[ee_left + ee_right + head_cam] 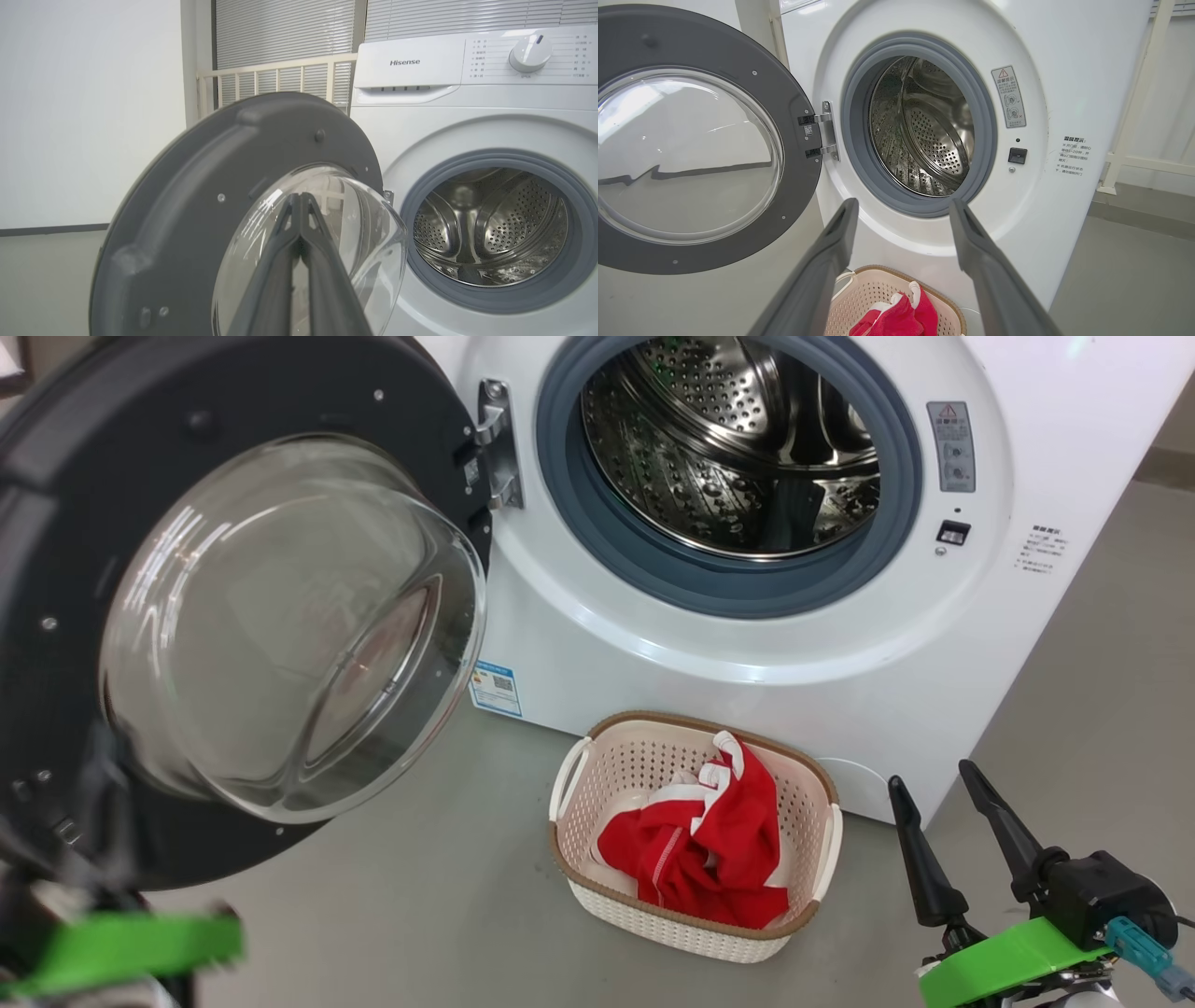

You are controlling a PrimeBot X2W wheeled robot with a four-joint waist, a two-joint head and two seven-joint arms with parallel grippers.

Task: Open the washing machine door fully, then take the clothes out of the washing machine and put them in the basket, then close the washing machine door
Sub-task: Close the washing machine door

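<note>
The big white front-loading washing machine takes up the upper right of my head view. Its round, black-rimmed glass door hangs wide open at the upper left. My left claw, fingers pressed together, points at the door's glass bowl and is perhaps touching it. At lower centre, against the machine's base, the cream perforated plastic basket holds the red, white-striped clothes. Open grey floor lies between the basket and my right claw, which is spread wide at the lower right.

The washing machine is white, its ring blue-grey, its steel drum dotted with holes. Its door is dark grey around clear glass. Before the machine, a cream perforated basket with a brown rim holds red clothes trimmed white. The machine's base label seems blue-edged.
</note>
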